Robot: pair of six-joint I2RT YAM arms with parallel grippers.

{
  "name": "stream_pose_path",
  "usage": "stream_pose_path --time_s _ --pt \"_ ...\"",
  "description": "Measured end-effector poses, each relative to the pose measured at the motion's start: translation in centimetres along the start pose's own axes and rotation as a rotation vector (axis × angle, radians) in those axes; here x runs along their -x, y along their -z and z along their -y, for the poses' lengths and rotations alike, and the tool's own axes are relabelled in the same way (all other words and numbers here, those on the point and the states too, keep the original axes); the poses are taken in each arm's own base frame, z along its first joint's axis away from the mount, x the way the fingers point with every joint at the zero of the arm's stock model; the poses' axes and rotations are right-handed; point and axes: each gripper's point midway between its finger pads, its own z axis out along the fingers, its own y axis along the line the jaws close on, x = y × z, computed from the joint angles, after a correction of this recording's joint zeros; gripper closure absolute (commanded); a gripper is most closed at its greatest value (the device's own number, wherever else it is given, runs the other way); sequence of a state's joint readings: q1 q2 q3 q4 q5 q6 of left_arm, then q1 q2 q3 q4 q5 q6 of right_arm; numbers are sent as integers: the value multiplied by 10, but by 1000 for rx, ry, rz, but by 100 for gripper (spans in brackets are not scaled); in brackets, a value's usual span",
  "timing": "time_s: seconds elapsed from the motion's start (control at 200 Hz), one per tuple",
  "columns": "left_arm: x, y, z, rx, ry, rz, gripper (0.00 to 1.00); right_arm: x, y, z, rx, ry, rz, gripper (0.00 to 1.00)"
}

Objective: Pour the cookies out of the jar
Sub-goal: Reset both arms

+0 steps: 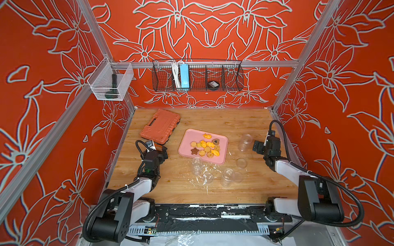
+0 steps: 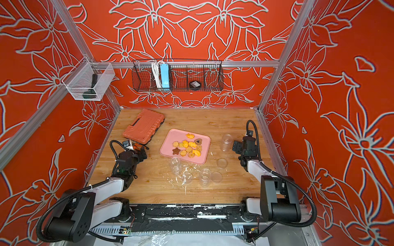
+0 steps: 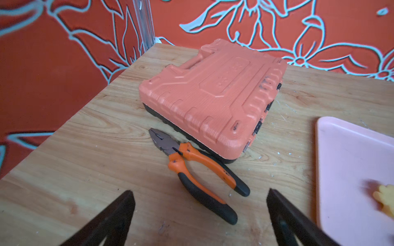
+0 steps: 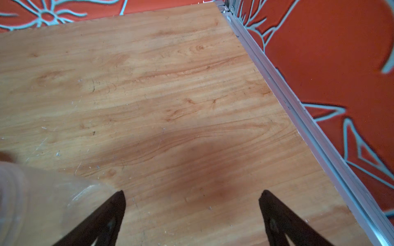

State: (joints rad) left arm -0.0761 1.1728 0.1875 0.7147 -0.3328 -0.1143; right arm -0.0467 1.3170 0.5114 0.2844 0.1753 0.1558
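Note:
The cookies (image 1: 205, 147), yellow-orange, tan and dark brown, lie spread on a pink tray (image 1: 191, 136) mid-table; one blurred cookie (image 3: 383, 196) shows in the left wrist view. A clear jar (image 1: 245, 142) stands upright and looks empty just left of my right gripper (image 1: 257, 147), which is open and holds nothing. In the right wrist view the jar (image 4: 32, 202) is a blur beside one finger of that gripper (image 4: 193, 191). My left gripper (image 1: 163, 152) is open over bare wood left of the tray, above the plier handles (image 3: 200, 191).
Two more clear jars (image 1: 197, 165) (image 1: 227, 177) and three clear lids (image 1: 241, 163) sit in front of the tray among white crumbs (image 1: 204, 170). An orange tool case (image 1: 160, 125) and pliers (image 3: 198, 168) lie at the back left. A wire basket (image 1: 197, 77) hangs on the back wall.

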Motion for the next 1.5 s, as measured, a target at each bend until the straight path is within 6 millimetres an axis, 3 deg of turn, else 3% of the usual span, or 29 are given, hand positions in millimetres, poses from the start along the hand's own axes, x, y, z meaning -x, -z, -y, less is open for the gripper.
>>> stream_pose_path --time_s 0.205,0.525,0.776,1.016,1.496 --pt "0 -12 18 -85 -39 19 2 1 -2 -1 11 -7 65 1" --pt "5 -13 36 -185 -74 81 2 -4 3 -12 80 33 140 1" --pt "10 -12 38 -199 -78 103 2 -30 4 -30 172 106 158 1" --pt "12 -11 39 -200 -80 111 2 -15 3 -35 185 113 190 2" --pt "13 -11 39 -200 -80 112 2 -15 3 -36 186 117 191 2"
